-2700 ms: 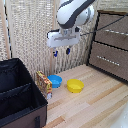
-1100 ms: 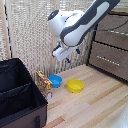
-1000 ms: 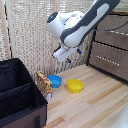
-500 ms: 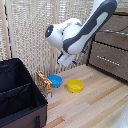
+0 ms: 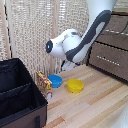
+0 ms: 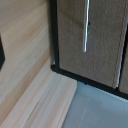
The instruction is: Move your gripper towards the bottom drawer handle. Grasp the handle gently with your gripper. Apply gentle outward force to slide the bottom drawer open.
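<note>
The bottom drawer (image 5: 111,64) is the lowest dark brown front of the cabinet at the exterior view's right, and it is shut. Its thin silvery bottom drawer handle (image 5: 107,59) lies across the front. My white arm bends down from the top right. The small gripper (image 5: 67,65) hangs under the wrist, well to the left of the handle and apart from it. Its fingers are too small and blurred to read. The wrist view faces a brown drawer front (image 6: 95,47) beside the wooden table top, with a silvery bar (image 6: 86,26) on it. No fingers show there.
A black fabric box (image 5: 17,95) fills the lower left. On the wooden table top (image 5: 95,102) below the gripper lie a yellow bowl (image 5: 75,85), a blue bowl (image 5: 55,81) and a small printed carton (image 5: 44,84). An upper drawer front (image 5: 119,24) sits above the bottom one.
The arm has come down and swung toward the exterior view's right, and the wrist has turned. The gripper now hangs lower, above the bowls. The drawers have not moved.
</note>
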